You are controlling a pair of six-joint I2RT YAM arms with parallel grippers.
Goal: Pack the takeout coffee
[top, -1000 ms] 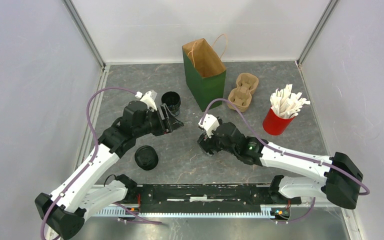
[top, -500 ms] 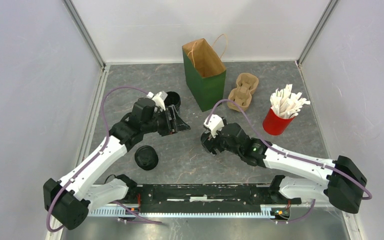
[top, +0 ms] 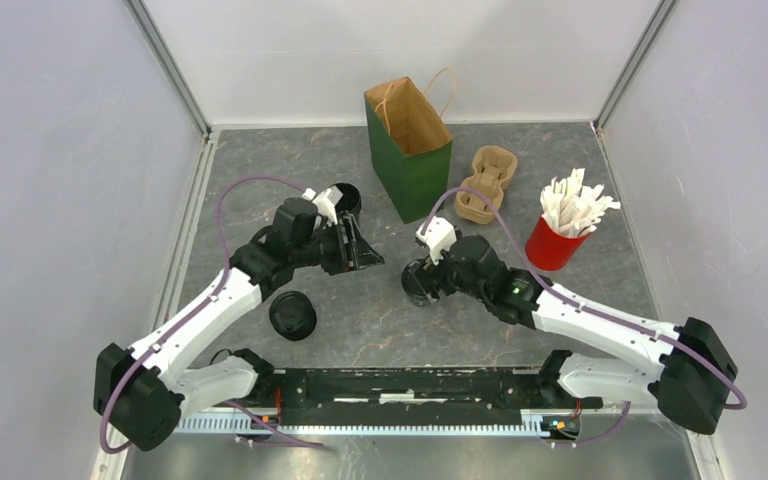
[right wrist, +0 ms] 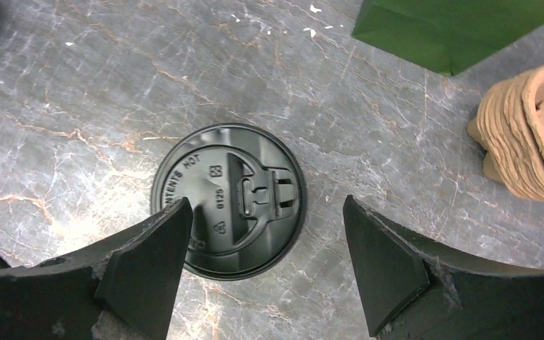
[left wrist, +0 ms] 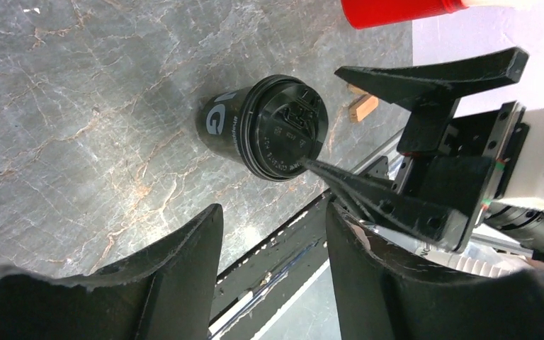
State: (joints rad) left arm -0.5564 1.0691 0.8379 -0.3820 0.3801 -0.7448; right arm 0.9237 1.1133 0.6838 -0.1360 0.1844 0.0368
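Three black takeout coffee cups show, two of them lidded. One cup [right wrist: 228,200] stands upright under my right gripper [right wrist: 265,205], which is open and straddles its lid without closing on it. The left wrist view shows this same cup [left wrist: 265,127] between the right gripper's fingers. A second cup [top: 292,315] stands near the left arm. The third cup [top: 348,196] is partly hidden behind the left wrist. My left gripper [top: 358,250] is open and empty, pointing toward the right gripper. The green paper bag [top: 410,150] stands open at the back.
A tan pulp cup carrier [top: 485,185] lies right of the bag, and a red cup of white packets [top: 555,243] stands further right. The bag's side [right wrist: 460,28] and the carrier [right wrist: 531,127] lie just beyond the right gripper. Grey walls enclose the table.
The left arm has swung right toward the table's middle, covering more of the back cup, and its jaws have narrowed a little. The right gripper has shifted slightly right, still over its cup.
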